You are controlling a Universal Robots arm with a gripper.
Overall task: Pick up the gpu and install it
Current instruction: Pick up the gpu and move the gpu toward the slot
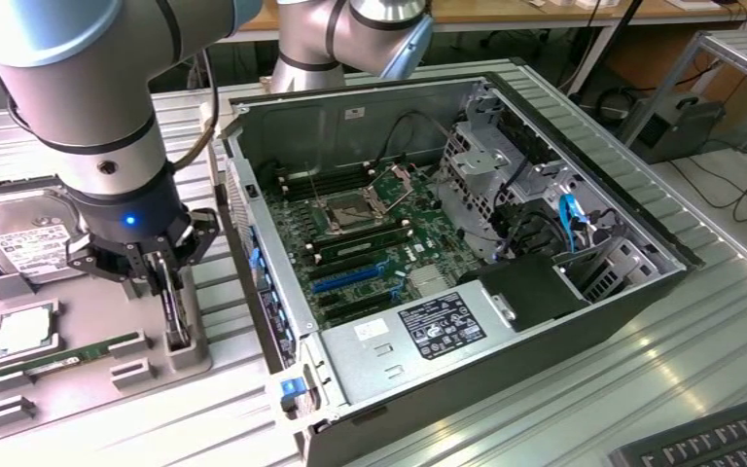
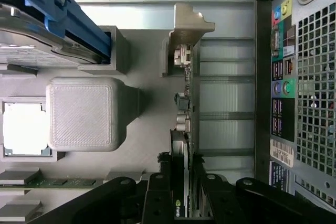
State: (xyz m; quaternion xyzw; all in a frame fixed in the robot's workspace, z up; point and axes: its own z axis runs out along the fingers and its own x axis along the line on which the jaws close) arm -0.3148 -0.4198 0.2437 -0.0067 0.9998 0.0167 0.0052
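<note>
The gpu (image 1: pixel 176 313) stands on edge in a slot of the grey parts holder (image 1: pixel 88 394), at the exterior view's left beside the open computer case (image 1: pixel 347 117). My gripper (image 1: pixel 166 282) comes down on it from above, one finger against each face of the card. In the wrist view the gpu (image 2: pixel 188 103) runs edge-on away from my gripper (image 2: pixel 184 187), with its silver end bracket (image 2: pixel 189 24) at the far end. The black fingers (image 2: pixel 157 195) press close on both sides of the card. Inside the case, the motherboard (image 1: pixel 373 233) shows a blue expansion slot (image 1: pixel 347 280).
The holder also carries a silver hard drive (image 1: pixel 23 238), a processor chip (image 1: pixel 26 331) and a green memory stick (image 1: pixel 62 358). The case's rear panel (image 2: pixel 299 77) stands close beside the card. A keyboard (image 1: pixel 724 443) lies at the exterior view's lower right.
</note>
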